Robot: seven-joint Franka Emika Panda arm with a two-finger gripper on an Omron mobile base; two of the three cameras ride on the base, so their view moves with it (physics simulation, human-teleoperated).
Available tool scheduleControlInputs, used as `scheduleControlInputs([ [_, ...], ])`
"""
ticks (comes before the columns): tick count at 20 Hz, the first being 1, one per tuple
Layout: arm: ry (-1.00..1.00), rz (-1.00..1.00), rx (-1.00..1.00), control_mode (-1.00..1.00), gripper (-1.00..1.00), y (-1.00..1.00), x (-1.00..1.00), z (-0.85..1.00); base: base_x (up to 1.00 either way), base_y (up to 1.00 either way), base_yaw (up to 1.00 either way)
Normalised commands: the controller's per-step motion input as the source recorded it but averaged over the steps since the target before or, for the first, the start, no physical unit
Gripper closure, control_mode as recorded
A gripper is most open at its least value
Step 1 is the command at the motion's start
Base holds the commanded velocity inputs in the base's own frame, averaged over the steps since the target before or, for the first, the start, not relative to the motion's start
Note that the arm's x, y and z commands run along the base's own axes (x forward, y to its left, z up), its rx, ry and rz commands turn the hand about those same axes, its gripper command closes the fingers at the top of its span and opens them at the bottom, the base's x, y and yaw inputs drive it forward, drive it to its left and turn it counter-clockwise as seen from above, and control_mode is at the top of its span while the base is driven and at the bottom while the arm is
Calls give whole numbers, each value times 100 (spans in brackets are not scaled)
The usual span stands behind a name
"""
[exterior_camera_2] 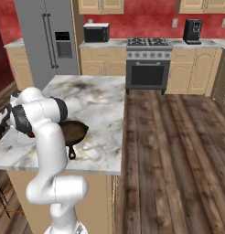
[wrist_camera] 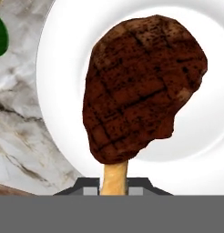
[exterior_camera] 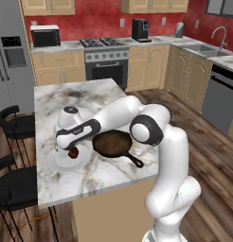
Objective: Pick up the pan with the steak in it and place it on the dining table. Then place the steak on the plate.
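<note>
I'm on the last step: my gripper [wrist_camera: 114, 186], at the bottom of the hand view, pinches the steak [wrist_camera: 143, 86] by its pale end, over the plate [wrist_camera: 59, 91]. Next I judge it calls for letting go cleanly. The left base view adds the empty pan [exterior_camera: 112, 143] mid-frame on the dining table [exterior_camera: 109, 172].

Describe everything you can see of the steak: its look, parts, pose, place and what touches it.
The steak is a lumpy, dark reddish-brown slab with charred grill lines crossing its face. A pale yellow bone-like stub sticks out of its lower end and runs down between the gripper's jaws. It lies over the white plate, which shows all round it; whether it rests on the plate cannot be told.
</note>
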Motion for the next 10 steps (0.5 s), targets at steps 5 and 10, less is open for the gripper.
scheduleControlInputs([
  [5, 0, 0, 0, -100, 100, 0, 0, 0, 0, 0, 0],
  [10, 0, 0, 0, -100, -100, 0, 0, 3, 0, 0, 0],
])
